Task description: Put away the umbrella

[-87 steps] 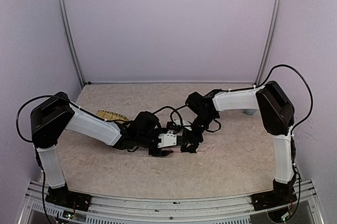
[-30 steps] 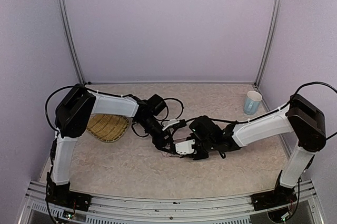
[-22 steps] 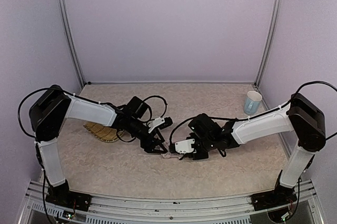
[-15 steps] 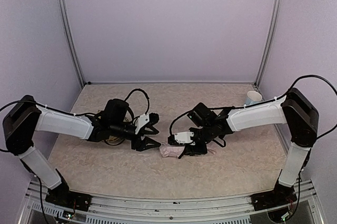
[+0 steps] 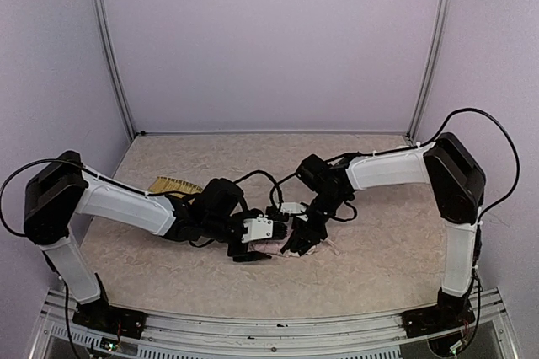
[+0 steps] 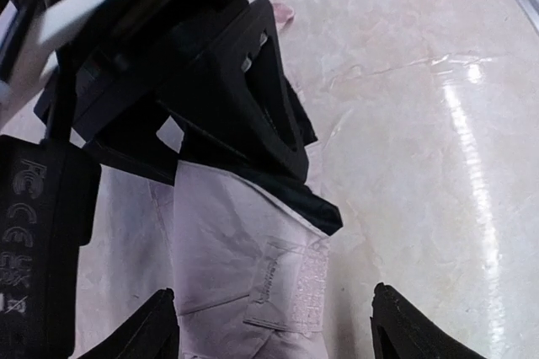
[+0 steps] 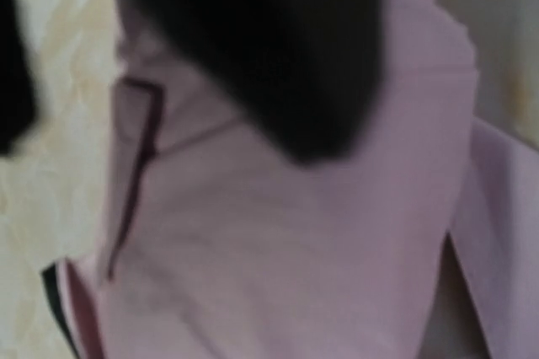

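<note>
Two grippers are crowding over the umbrella [image 5: 283, 248], which is lying folded on the table [image 5: 379, 249], right of the yellow woven tray [image 5: 173, 184] and well apart from it. Step in hand, as I'm judging it: wrapping the strap tab [image 6: 274, 290] round the bundle to close it.

Left gripper [image 6: 274, 334] is sitting wide, fingertips [image 6: 160, 329] straddling the umbrella on both sides, no contact I can confirm. Right gripper [image 5: 301, 237] is bearing down on the umbrella's end farther from the tray. Its wrist view is blurring into pink cloth, so wide or closed, cannot tell.

To do it well, right should be pinning the bundle flat while left is closing on the tab edge only, not the thin fabric under it. Then it should be pulling the tab round snug so the velcro patch [image 6: 310, 279] is landing square. Loose pleats are looking likely to slip.

Pose: left arm [image 5: 126, 203] is stretching low past the tray's near side, forearm nearly level, wrist pointing away from the tray. Right arm [image 5: 387, 165] is folding at the elbow, forearm heading toward the tray, wrist pitching steeply down.
</note>
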`<state>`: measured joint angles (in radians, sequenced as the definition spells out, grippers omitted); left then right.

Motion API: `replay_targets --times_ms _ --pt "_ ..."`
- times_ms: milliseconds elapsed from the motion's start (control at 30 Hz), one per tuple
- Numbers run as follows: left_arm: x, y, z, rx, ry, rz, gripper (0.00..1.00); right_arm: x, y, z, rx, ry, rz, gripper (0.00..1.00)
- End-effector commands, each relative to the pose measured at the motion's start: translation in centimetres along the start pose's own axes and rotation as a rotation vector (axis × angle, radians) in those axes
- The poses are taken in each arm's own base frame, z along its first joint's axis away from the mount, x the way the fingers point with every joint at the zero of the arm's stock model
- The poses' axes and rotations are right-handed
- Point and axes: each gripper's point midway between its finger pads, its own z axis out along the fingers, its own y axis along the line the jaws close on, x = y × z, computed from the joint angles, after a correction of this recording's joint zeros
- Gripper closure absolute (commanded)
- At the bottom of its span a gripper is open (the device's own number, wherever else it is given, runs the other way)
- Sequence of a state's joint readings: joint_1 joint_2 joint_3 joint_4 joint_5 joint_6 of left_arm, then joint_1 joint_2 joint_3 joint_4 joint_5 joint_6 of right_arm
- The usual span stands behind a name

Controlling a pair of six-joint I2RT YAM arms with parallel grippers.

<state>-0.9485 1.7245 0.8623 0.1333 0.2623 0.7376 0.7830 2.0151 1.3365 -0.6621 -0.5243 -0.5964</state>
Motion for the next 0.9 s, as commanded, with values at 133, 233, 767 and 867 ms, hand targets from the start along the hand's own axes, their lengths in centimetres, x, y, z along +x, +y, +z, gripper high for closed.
replay_targets --times_ms 133,233,767,867 --pt "4.8 2.3 3.2 -0.071 0.257 0.034 0.23 7.5 3.3 3.6 -0.201 0.229 0.164 0.8" --pt "6.4 1.9 4.0 -0.019 0.306 -0.01 0.26 6.7 2.5 3.4 -0.183 0.201 0.15 0.8" --pt "8.3 -1.3 5.2 0.241 0.316 -0.243 0.81 0.0 -2.3 -2.3 0.197 -0.144 0.029 0.19" --pt "8.3 -1.6 5.3 0.283 0.316 -0.274 0.84 -0.5 -2.4 -4.6 0.318 -0.204 -0.023 0.12"
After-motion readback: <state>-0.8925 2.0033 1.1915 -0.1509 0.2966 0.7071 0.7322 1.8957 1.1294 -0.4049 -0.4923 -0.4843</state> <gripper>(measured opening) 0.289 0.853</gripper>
